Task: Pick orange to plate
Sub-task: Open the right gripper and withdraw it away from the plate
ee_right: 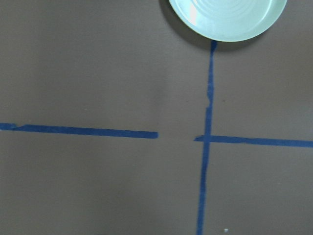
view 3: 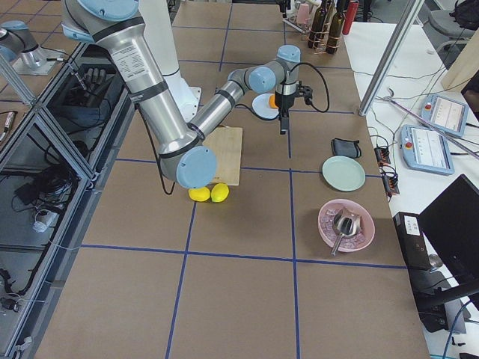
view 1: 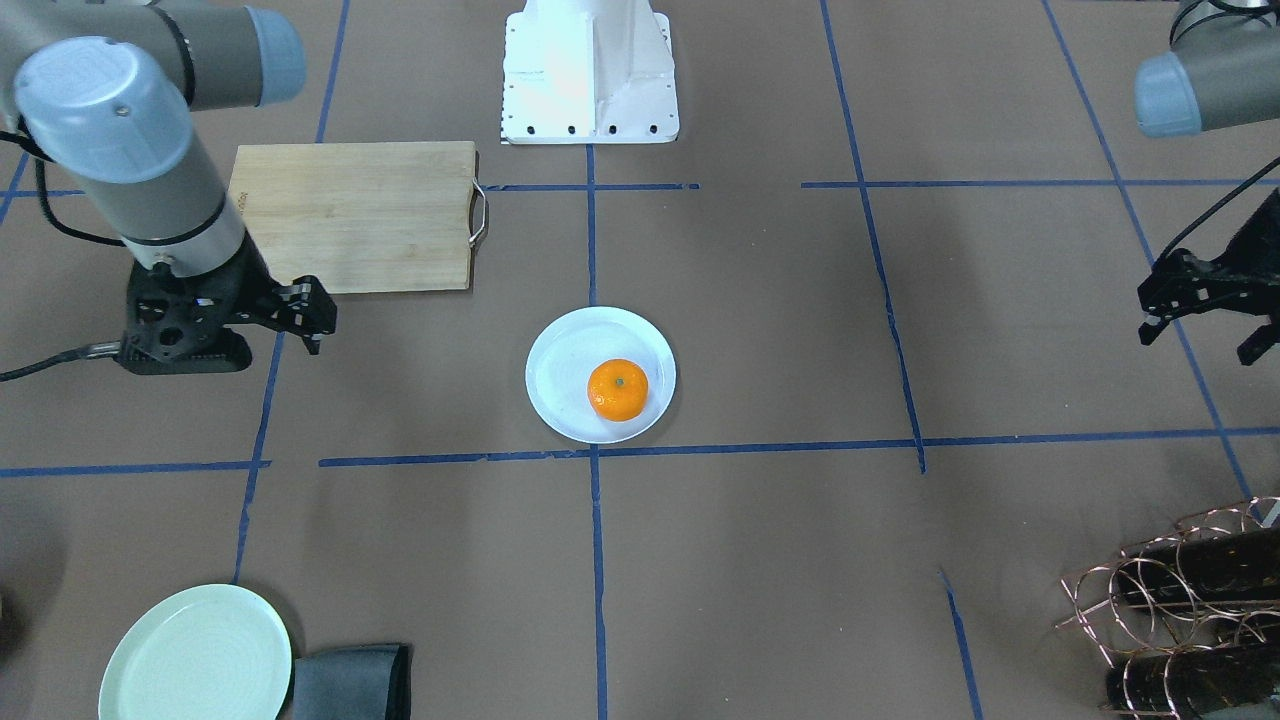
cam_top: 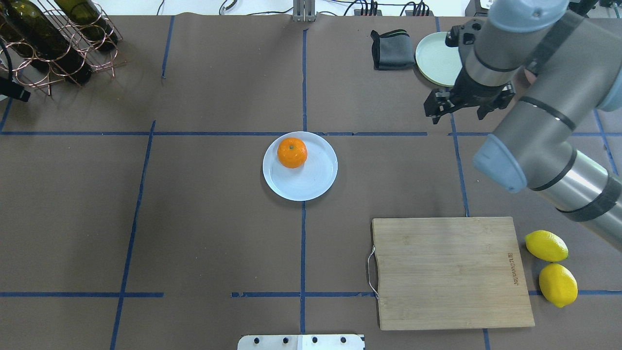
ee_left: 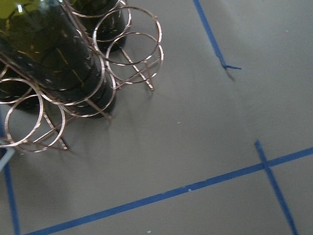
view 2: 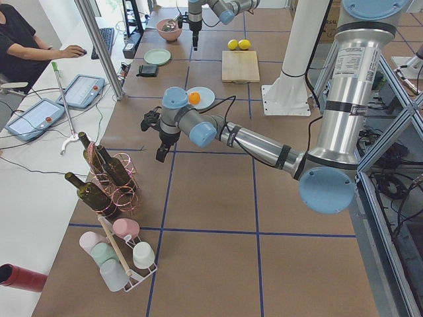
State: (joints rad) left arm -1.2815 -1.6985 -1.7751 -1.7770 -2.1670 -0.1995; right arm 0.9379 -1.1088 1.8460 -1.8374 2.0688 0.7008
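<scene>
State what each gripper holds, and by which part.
Nothing is held: the left gripper and right gripper are empty, away from the orange on the plate.

Round bright-orange fruit [cam_top: 292,152]: green stem dot. Round pale bluish-white plate [cam_top: 313,182]: faint concentric rings. Brown worktop [cam_top: 218,233]: blue tape grid.

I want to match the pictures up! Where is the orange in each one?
Front-facing: centre, orange on the plate.
Overhead: centre, orange on the plate's far side.
Exterior left: upper middle, orange on the plate.
Exterior right: top middle, orange partly hidden.
Left wrist: not in it.
Right wrist: not in it.
Shared landmark: the wooden cutting board.
</scene>
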